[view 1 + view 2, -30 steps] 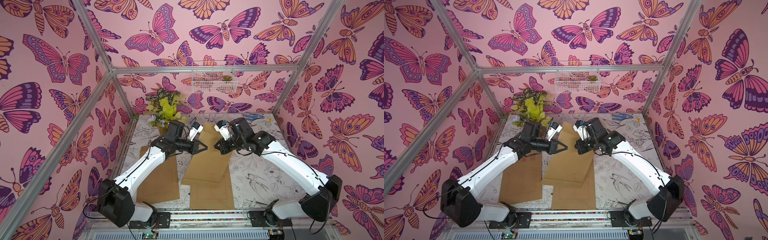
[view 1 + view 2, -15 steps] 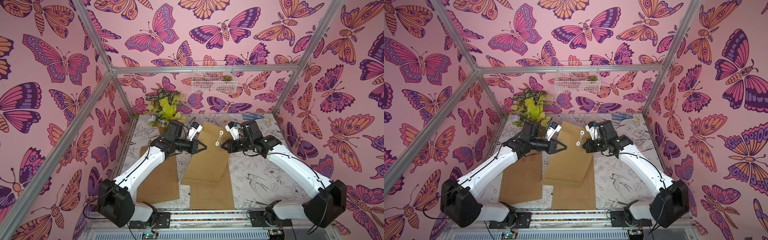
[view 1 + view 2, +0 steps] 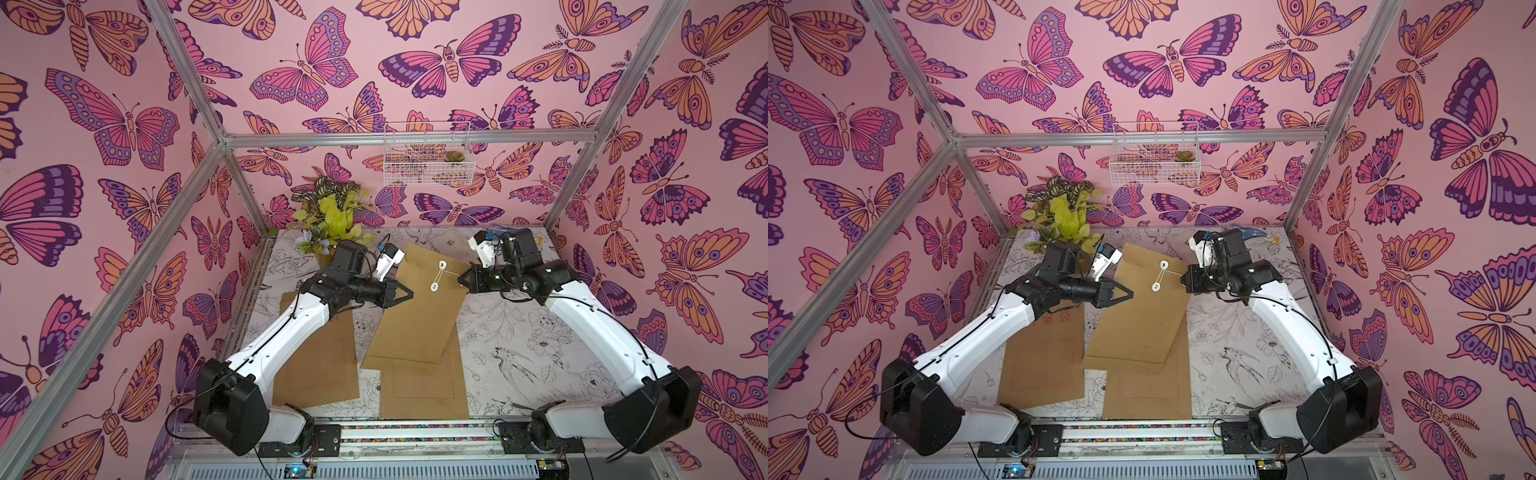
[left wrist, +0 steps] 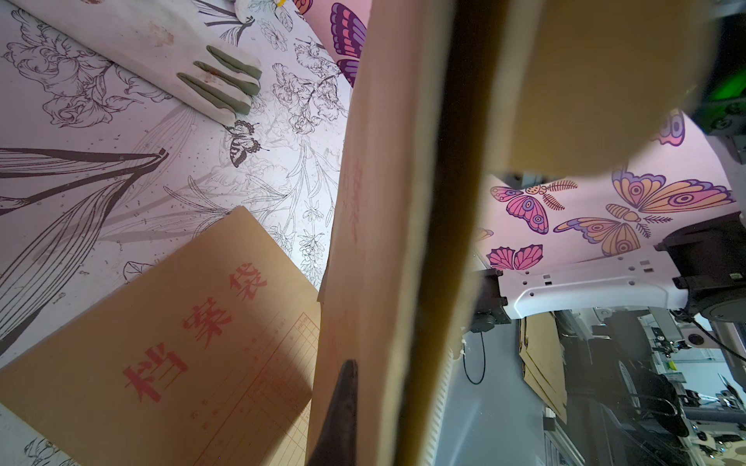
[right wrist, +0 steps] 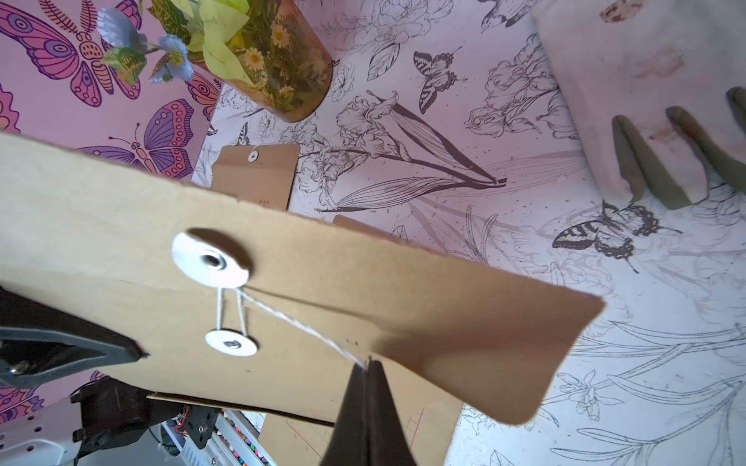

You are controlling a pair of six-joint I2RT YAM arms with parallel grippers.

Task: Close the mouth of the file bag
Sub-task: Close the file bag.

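Observation:
The brown file bag point(image 3: 415, 320) point(image 3: 1133, 324) hangs tilted over the table's middle, its lower end in the air above another bag. My left gripper point(image 3: 409, 295) point(image 3: 1130, 296) is shut on its left edge; one finger point(image 4: 343, 399) shows against the paper, the other is hidden behind it. The flap point(image 5: 444, 306) lies folded over, its free corner curling up. A white string point(image 5: 298, 322) point(image 3: 451, 273) loops between the upper disc point(image 5: 210, 260) and the lower disc point(image 5: 231, 343). It runs taut to my right gripper point(image 5: 369, 363) point(image 3: 461, 279), which is shut on its end, just off the bag's right edge.
Two more brown file bags lie flat, one at the left point(image 3: 320, 361) and one at the front middle point(image 3: 424, 390). A potted plant point(image 3: 328, 216) stands at the back left. A white glove with green fingers point(image 5: 646, 121) lies at the back. A wire basket point(image 3: 428, 153) hangs on the rear wall.
My right gripper has moved right, from over the bag's flap to off its right edge, drawing the string out taut. The left arm has held the bag still.

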